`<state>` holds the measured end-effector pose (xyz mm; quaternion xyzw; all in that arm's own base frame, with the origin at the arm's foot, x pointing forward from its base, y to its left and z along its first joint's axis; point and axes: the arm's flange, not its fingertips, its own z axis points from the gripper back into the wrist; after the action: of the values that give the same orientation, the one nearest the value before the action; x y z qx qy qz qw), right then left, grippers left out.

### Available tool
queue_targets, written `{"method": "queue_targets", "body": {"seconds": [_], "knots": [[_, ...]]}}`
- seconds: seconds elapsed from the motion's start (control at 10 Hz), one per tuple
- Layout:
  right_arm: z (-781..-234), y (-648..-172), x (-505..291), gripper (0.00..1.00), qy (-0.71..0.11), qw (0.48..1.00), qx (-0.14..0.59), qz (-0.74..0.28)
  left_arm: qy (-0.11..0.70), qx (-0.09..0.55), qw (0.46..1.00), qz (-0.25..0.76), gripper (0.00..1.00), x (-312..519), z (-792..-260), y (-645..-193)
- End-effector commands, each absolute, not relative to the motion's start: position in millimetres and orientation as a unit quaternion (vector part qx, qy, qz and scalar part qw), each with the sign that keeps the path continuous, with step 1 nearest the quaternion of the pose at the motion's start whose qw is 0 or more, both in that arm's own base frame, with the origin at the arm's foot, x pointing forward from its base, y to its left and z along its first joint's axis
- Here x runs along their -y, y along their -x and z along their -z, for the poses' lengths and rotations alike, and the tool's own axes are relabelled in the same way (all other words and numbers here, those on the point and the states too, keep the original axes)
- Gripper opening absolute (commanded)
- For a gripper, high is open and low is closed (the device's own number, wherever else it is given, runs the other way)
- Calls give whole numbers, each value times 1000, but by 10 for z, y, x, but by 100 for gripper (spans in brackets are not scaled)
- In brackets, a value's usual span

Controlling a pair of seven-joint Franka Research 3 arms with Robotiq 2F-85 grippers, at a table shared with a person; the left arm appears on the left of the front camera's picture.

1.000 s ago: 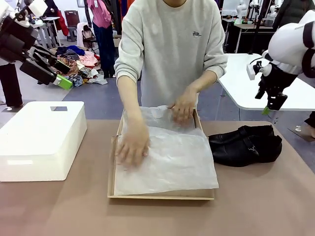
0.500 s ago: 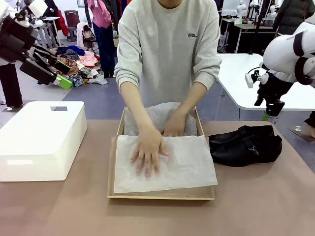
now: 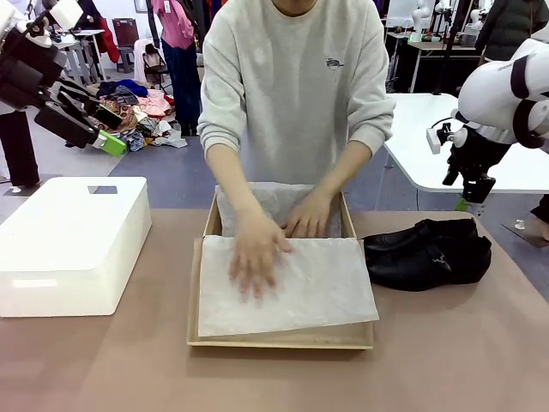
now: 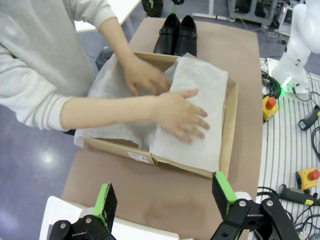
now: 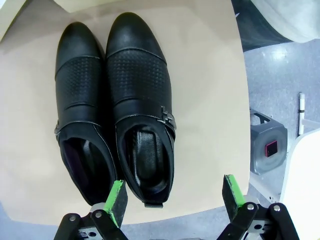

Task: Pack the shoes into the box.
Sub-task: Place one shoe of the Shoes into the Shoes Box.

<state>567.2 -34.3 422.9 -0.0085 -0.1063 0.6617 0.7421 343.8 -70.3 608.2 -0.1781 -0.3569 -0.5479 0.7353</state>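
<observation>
Two robot arms and one person share a brown desk (image 3: 446,365). I am the robot.

My left claw (image 4: 165,194) hangs high over my left end of the desk, released, its jaws wide apart and holding nothing. I judge it is keeping back to leave the person room.

My right claw (image 5: 175,194) is likewise released and empty. It hovers above the shoes (image 5: 137,100) with the heels nearest its green pads and the toes pointing away. That looks like a stance from which it could come down on them.

The shoes are glossy black. There are two, a pair, lying side by side and touching on the bare desk just beside the box's right wall, not in it. They sit on my right arm's side, probably so that arm can reach them.

One tan cardboard box (image 3: 283,342) lies open in the middle of the desk. White tissue paper (image 3: 326,292) covers its inside and drapes toward me. I cannot tell whether it is one sheet or more.

The person stands at the far side with two hands in the box. One hand (image 3: 255,257) is spread flat on the tissue and the other hand (image 3: 306,219) is pressing nearer the far wall. I take this as smoothing a lining for the shoes.

One white bin (image 3: 73,240) stands well to the left, apart from the box.

Packing has not begun.
</observation>
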Motion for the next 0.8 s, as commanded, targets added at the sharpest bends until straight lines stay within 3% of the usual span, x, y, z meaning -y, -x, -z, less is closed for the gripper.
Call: {"method": "queue_targets", "body": {"seconds": [0.0,0.7], "knots": [[-4228,-5672,343,100,8,742,106,-662,183,360,730,552,100,700,-6083,-3439],[-3886,-5986,474,100,-15,736,113,-668,183,360,730,552,100,700,-6083,-3439]]}}
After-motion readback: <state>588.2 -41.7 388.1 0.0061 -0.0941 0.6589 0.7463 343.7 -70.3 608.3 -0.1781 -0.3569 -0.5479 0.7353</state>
